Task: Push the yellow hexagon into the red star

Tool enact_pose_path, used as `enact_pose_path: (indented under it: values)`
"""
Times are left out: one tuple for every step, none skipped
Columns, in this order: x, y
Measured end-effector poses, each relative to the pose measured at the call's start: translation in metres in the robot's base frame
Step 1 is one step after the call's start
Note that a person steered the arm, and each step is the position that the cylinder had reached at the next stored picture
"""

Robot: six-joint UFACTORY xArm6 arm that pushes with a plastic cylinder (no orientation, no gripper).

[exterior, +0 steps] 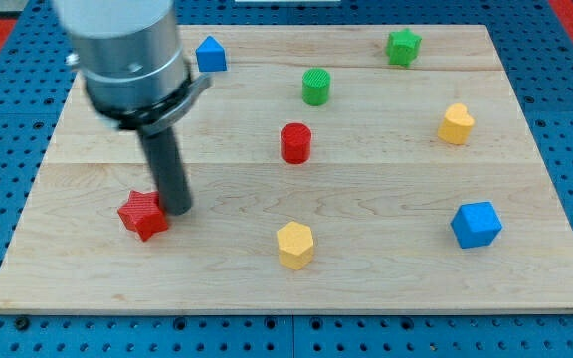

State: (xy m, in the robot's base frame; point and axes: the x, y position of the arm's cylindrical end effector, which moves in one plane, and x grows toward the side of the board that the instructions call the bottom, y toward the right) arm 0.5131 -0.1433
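The yellow hexagon sits near the view's bottom centre of the wooden board. The red star lies at the view's lower left, well left of the hexagon. My tip stands right against the red star's right side, far to the left of the yellow hexagon. The rod rises from there to the grey arm body at the view's top left.
A red cylinder is at mid-board, a green cylinder above it. A blue house-shaped block is at the top left, a green star at the top right. A yellow heart-like block and a blue cube are at the right.
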Motion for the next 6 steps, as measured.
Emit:
enact_pose_path:
  values:
    - [0.004, -0.048]
    - [0.000, 0.019]
    - [0.000, 0.105]
    - [0.000, 0.189]
    - [0.024, 0.194]
    - [0.045, 0.139]
